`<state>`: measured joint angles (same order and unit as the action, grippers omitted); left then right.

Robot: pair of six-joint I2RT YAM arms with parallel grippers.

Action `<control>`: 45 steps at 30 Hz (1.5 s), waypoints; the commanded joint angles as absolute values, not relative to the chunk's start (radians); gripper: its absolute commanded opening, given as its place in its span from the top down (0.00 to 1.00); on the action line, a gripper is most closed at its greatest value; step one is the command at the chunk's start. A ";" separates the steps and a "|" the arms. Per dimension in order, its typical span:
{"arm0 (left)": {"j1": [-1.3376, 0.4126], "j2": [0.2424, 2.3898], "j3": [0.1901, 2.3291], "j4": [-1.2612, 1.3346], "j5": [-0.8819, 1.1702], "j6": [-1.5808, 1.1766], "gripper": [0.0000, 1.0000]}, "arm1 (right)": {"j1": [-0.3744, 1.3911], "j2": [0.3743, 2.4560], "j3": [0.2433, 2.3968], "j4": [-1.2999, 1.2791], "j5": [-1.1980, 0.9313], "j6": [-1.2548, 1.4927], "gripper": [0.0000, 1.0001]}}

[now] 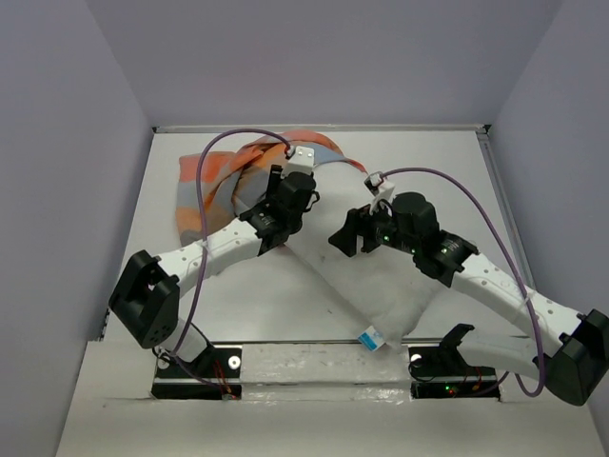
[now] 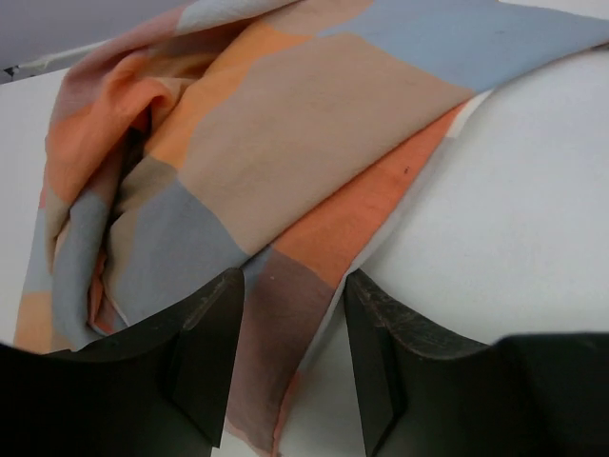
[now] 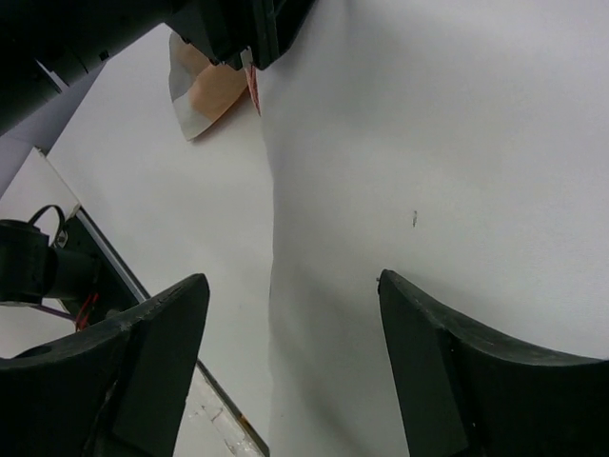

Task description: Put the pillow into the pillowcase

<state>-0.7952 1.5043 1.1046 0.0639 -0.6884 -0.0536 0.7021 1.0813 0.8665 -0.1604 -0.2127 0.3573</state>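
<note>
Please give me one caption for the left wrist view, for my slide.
Left end effector, open, straddling a corner of the checked pillowcase beside the white pillow.

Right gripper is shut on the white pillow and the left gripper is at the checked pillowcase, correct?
No: the right gripper is open, its fingers spread wide over the white pillow with nothing clamped, as the right wrist view shows. The left gripper is at the checked pillowcase.

White pillow (image 1: 381, 286) lies diagonally, far end under crumpled checked pillowcase (image 1: 224, 176)
</note>
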 commanded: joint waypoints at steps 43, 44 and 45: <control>-1.035 1.145 1.158 0.241 0.104 -0.538 1.00 | 0.815 1.451 0.847 0.641 0.236 0.566 1.00; -1.035 1.117 1.103 0.271 0.106 -0.566 1.00 | 0.815 1.462 0.848 0.646 0.238 0.577 1.00; -1.035 1.062 0.994 0.323 0.092 -0.624 1.00 | 0.815 1.460 0.844 0.650 0.241 0.587 1.00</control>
